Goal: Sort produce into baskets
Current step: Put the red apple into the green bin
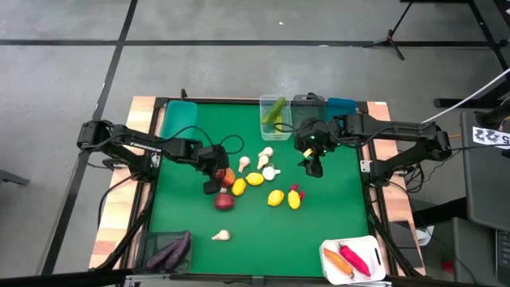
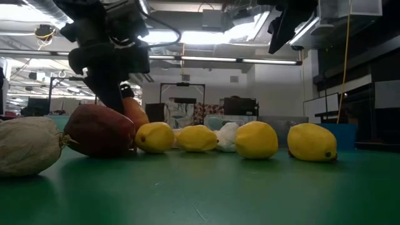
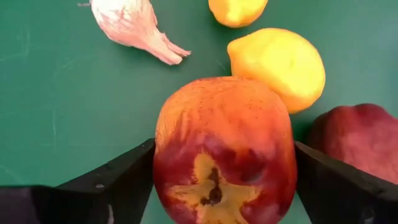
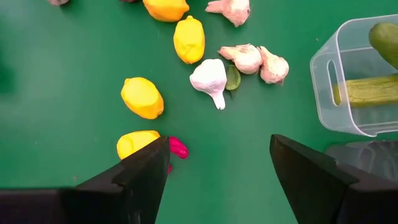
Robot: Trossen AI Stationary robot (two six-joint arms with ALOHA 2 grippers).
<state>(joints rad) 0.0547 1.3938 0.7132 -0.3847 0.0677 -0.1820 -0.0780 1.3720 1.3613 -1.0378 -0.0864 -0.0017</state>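
Almost no writing could be read in these pictures. In the high view, at the right edge of the frame, a white tag (image 1: pixel 491 137) with black marks lay on grey equipment beside the table; its marks were too small to make out, apart from what looked like a single digit cut off by the picture's edge. The low view and both wrist views showed no label, brand, number or sign that could be read on the fruit, the bins or the room behind.
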